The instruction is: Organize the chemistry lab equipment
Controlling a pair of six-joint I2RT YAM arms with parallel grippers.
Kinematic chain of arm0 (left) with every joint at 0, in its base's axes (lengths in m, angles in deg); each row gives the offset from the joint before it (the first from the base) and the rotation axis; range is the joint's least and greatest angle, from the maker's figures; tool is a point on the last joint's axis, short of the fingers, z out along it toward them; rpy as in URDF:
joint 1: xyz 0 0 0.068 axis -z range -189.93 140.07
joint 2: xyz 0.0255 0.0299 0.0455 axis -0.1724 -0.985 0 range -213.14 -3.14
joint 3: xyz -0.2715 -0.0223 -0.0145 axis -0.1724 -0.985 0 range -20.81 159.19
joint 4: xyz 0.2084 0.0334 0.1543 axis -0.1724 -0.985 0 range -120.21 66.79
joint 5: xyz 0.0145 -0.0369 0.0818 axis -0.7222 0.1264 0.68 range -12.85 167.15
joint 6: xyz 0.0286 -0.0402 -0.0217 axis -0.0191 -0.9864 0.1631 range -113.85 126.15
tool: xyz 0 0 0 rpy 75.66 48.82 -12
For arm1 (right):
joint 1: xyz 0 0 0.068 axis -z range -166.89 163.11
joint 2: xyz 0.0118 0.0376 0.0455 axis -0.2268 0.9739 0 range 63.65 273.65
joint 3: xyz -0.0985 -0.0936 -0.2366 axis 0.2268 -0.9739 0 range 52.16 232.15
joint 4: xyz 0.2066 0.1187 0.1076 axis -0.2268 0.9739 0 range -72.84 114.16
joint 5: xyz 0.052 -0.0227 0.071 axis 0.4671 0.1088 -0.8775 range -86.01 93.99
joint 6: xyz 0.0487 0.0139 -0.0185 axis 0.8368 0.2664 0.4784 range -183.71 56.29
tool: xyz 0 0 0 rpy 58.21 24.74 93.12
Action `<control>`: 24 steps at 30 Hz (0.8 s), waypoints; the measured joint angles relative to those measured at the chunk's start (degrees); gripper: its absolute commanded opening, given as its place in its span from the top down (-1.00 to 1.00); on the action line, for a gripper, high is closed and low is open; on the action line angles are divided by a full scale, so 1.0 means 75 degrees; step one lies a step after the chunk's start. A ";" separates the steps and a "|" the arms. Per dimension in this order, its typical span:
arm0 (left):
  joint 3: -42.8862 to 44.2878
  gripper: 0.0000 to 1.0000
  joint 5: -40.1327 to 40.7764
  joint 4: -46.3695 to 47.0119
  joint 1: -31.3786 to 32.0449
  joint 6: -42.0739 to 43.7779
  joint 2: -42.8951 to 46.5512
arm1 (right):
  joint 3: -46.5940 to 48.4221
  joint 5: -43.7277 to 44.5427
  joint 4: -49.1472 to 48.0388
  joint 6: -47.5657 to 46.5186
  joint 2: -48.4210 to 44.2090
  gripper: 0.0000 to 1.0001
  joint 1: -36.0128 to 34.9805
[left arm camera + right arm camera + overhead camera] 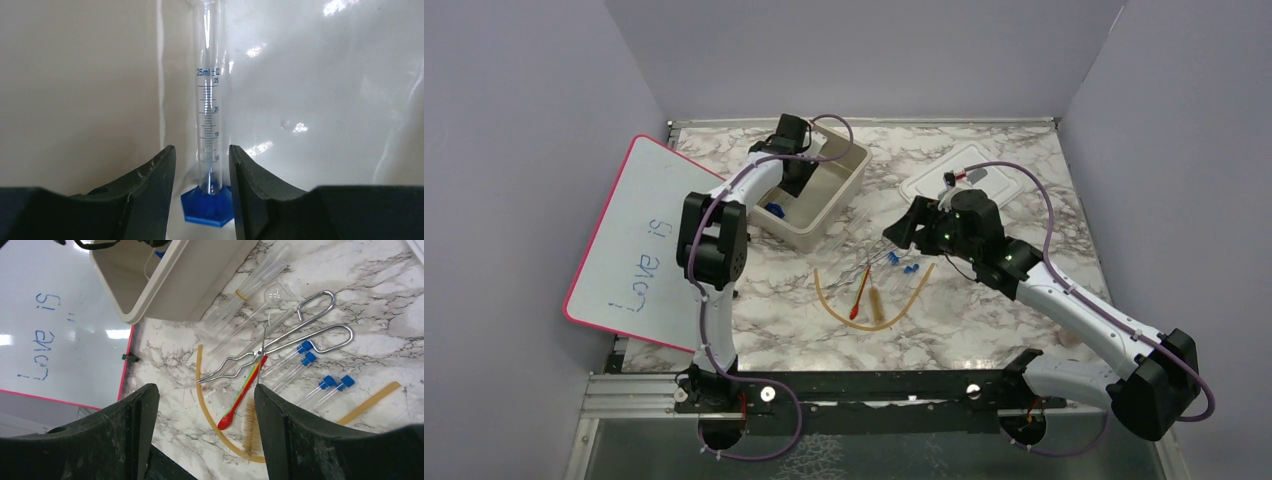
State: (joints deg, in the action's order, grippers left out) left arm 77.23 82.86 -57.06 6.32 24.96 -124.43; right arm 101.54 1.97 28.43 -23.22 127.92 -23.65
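Inside the tub, far left of the bench: my left end effector reaches down over the rim. The vial sits between its fingers, blue base nearest the wrist and the graduated glass running away from it. The fingers stand apart on either side of the glass with a gap on both sides, so it is released, not grasped. The vial rests against the tub's pale inner surface beside a corner seam. I cannot tell whether it stands upright or lies flat. My guess is that the corner spot stops it rolling and keeps the rest of the tub free.

Over the middle of the bench: my right end effector hangs spread wide, holding nothing, looking down on the loose kit.
- tongs lie flat, with their tips toward the amber tube
- spoon lies slanted, its upper end at the tongs' pivot and its red tip pointing at me
- brush lies just beside the spoon tip
- amber tube curves around the spoon and brush
- capped tubes lie in two pairs just right of the tongs
- clear tubes lie against the tub's outer wall

Judgement: the wide spread and high hover suit choosing a target, not gripping one. The tongs look the easiest pick. The thin tubes are close together, so one may nudge its neighbours.

The board leans at the left and the lid lies at the back right. Neither is part of the sorting.
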 measured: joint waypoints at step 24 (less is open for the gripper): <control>-0.1853 -0.49 -0.1725 0.0300 0.0052 -0.2565 0.4826 | 0.1110 -0.0189 0.0953 -0.1282 0.3523 0.09 -0.0385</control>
State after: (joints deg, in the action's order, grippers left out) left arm 63.33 69.93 -54.81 6.72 5.72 -88.24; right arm 109.87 0.55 35.57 -32.84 154.35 -26.53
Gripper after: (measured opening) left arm 0.681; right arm 0.496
